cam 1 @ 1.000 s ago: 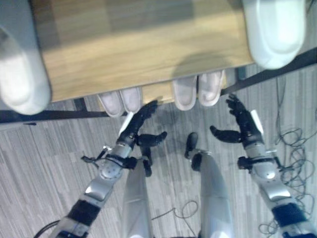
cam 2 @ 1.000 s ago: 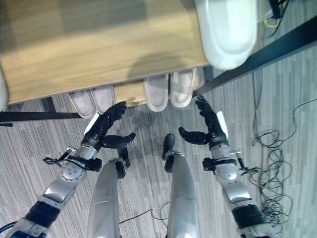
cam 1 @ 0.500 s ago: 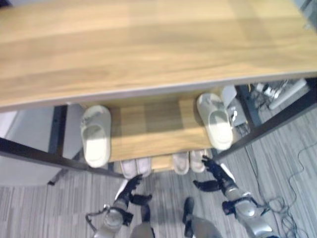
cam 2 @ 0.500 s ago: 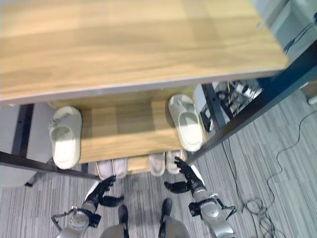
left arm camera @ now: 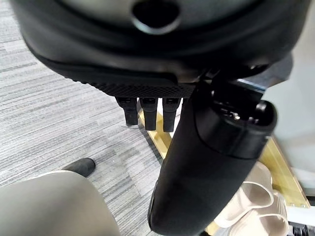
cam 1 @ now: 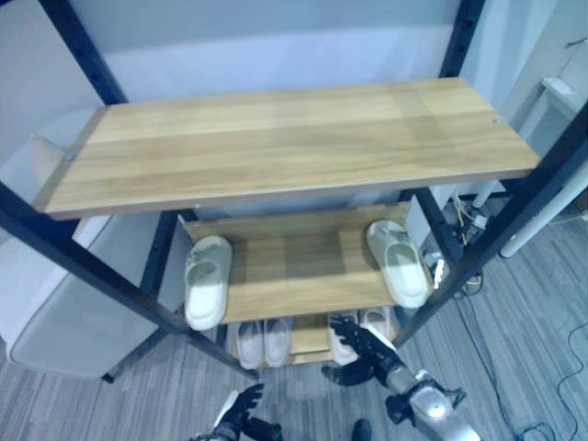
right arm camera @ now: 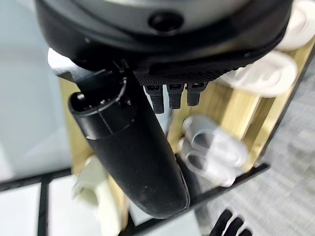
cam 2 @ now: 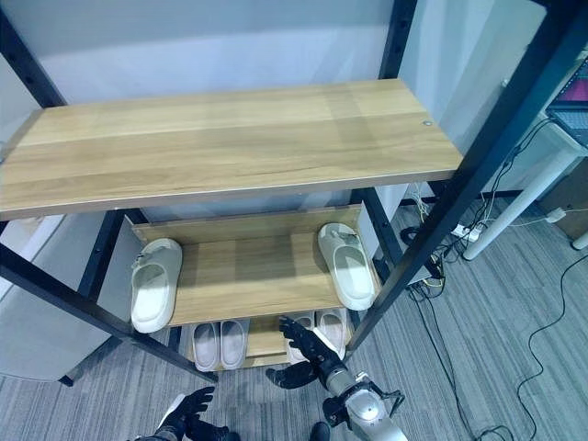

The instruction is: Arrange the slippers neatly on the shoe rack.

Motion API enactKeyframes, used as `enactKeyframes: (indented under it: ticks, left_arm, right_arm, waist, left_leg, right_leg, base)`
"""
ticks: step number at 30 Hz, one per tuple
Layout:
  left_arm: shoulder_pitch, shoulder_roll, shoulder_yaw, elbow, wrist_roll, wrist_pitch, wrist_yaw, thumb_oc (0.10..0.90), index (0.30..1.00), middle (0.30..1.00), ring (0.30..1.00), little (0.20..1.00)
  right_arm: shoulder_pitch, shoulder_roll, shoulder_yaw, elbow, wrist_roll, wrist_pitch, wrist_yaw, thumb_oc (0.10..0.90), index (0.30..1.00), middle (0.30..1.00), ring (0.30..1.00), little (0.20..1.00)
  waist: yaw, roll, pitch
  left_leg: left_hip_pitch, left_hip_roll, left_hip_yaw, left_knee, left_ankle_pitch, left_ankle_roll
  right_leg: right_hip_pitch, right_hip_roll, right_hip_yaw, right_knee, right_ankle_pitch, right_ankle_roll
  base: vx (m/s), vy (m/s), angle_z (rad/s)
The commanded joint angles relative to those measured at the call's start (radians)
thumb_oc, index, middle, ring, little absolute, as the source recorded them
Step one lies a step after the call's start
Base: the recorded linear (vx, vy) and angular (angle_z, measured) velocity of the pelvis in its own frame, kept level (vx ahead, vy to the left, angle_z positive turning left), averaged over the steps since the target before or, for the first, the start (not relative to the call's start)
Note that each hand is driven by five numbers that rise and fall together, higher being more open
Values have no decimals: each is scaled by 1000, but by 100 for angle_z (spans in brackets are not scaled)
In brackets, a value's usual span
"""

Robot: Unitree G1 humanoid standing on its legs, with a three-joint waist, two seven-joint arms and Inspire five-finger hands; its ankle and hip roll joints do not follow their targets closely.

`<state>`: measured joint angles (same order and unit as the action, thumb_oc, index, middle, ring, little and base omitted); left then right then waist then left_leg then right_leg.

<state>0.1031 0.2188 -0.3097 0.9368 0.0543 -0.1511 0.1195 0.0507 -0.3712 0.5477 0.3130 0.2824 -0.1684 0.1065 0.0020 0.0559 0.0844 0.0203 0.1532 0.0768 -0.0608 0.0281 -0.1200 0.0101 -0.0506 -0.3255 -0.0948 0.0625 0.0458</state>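
Camera tilted up — whole shoe rack (cam 2: 230,147) visible, slippers (cam 2: 344,265) unmoved.

Grey striped carpet floor (cam 2: 514,303); pale wall (cam 2: 202,41) behind; white desk leg (cam 2: 514,207) right.

Left hand (cam 2: 186,411) low with fingers spread, right hand (cam 2: 308,347) raised forward, fingers splayed, both holding nothing

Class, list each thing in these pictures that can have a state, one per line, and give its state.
Top shelf: bare.
Middle shelf: one cream slipper at each end, far apart.
Left cream slipper: flat, sole down.
Right cream slipper: flat, angled.
Bottom shelf pairs: side by side.
Left hand: open, holding nothing.
Right hand: open, holding nothing.
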Motion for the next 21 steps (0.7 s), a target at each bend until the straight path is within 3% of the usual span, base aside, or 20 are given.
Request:
enactKeyframes:
  ticks: [1,8,9,12,15,16,18,21]
  left_arm:
    - [-69,-8,-37,61,23,-29,24,800,900,900,900,900]
    - [-72,-37,-41,128,32,-16,36,800,900,900,900,900]
    - [-69,-41,-33,147,37,-13,40,800,900,900,900,900]
    - [-65,-43,-28,142,37,-12,41,800,900,900,900,900]
    - [-51,-42,-20,143,48,-9,45,800,900,900,900,900]
    - [-51,-42,-20,143,48,-9,45,800,900,900,900,900]
    - [-40,-37,-11,148,63,-9,46,800,900,900,900,900]
    - [-36,-34,-13,160,76,-6,43,800,900,900,900,900]
  right_arm:
    - [-87,41,13,-154,80,-81,33,800,900,900,900,900]
    - [-175,6,8,-268,51,-96,-5,800,900,900,900,900]
    - [-203,-21,-23,-294,-25,-107,-39,800,900,900,900,900]
    - [-216,-48,-60,-324,-94,-113,-74,800,900,900,900,900]
    - [-261,-112,-165,-343,-303,-117,-195,800,900,900,900,900]
    - [-261,-112,-165,-343,-303,-117,-195,800,900,900,900,900]
    - [-314,-170,-209,-331,-495,-103,-273,800,900,900,900,900]
    - [-372,-192,-217,-282,-601,-70,-316,800,900,900,900,900]
  waist:
    - [8,-29,-29]
    - [15,-32,-41]
    - [14,-34,-47]
    - [15,-36,-48]
    - [18,-41,-53]
    - [18,-41,-53]
    - [24,-47,-53]
    - [35,-55,-54]
  left_leg:
    - [-45,8,32,-26,100,-55]
    - [-24,11,39,-26,87,-50]
    - [-18,12,42,-26,81,-47]
    - [-12,10,43,-26,74,-43]
    - [-3,5,42,-26,59,-35]
    - [-3,5,42,-26,59,-35]
    - [-3,0,41,-26,48,-28]
    - [-4,-5,41,-26,37,-19]
  right_leg:
    - [46,-36,-15,32,-77,72]
    - [66,-37,-13,21,-78,74]
    - [70,-38,-15,20,-78,75]
    - [76,-39,-14,20,-78,77]
    - [85,-43,-20,19,-79,83]
    - [85,-43,-20,19,-79,83]
    - [84,-49,-22,20,-75,88]
    - [82,-55,-22,21,-71,92]
  base:
    - [-1,-14,8]
    - [7,-5,2]
    - [31,13,-2]
    - [23,19,0]
    - [28,28,1]
    - [45,49,2]
    - [39,66,0]
    - [26,59,-1]
